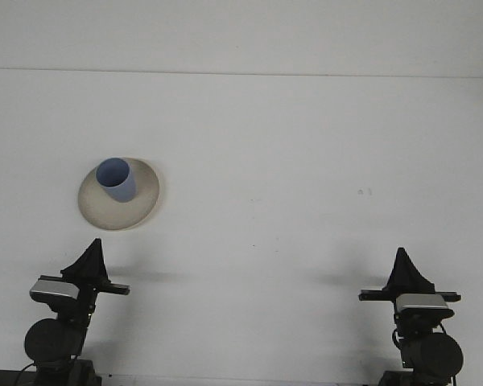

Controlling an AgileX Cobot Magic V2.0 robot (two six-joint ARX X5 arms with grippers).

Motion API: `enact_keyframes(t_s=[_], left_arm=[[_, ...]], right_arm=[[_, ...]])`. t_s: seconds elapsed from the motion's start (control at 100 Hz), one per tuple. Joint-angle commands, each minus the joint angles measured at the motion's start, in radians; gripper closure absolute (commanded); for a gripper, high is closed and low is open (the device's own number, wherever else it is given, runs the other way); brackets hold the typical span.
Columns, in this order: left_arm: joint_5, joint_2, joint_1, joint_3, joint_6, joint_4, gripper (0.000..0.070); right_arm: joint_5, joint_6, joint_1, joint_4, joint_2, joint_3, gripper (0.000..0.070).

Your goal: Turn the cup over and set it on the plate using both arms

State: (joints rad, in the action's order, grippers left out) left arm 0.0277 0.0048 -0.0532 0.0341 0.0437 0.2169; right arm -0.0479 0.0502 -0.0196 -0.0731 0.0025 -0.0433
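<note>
Both fingers [91,256] [404,267] well apart from cup [117,178]

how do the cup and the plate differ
The cup is blue; the plate is cream. The cup is tall and narrow, standing with its opening up; the plate is wide, shallow and flat on the table. The cup sits on the plate's far left part, so the plate carries it. Both look round, and neither claw touches them.

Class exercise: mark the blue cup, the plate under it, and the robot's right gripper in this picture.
blue cup [117,180], front view, on its side wall.
plate [145,203], front view, on its bare right rim.
right gripper [405,271], front view, on its dark tip.
</note>
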Motion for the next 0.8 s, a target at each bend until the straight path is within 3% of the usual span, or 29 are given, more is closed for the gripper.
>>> enact_keyframes(t_s=[0.0,0.79], left_arm=[[0.002,-0.002,-0.002,-0.02,0.006,0.011,0.0688],[0.002,-0.002,-0.002,-0.02,0.006,0.01,0.0688]], right_arm=[[0.004,0.016,0.0,-0.02,-0.001,0.016,0.07],[0.003,0.032,0.0,-0.046,-0.001,0.031,0.07]])
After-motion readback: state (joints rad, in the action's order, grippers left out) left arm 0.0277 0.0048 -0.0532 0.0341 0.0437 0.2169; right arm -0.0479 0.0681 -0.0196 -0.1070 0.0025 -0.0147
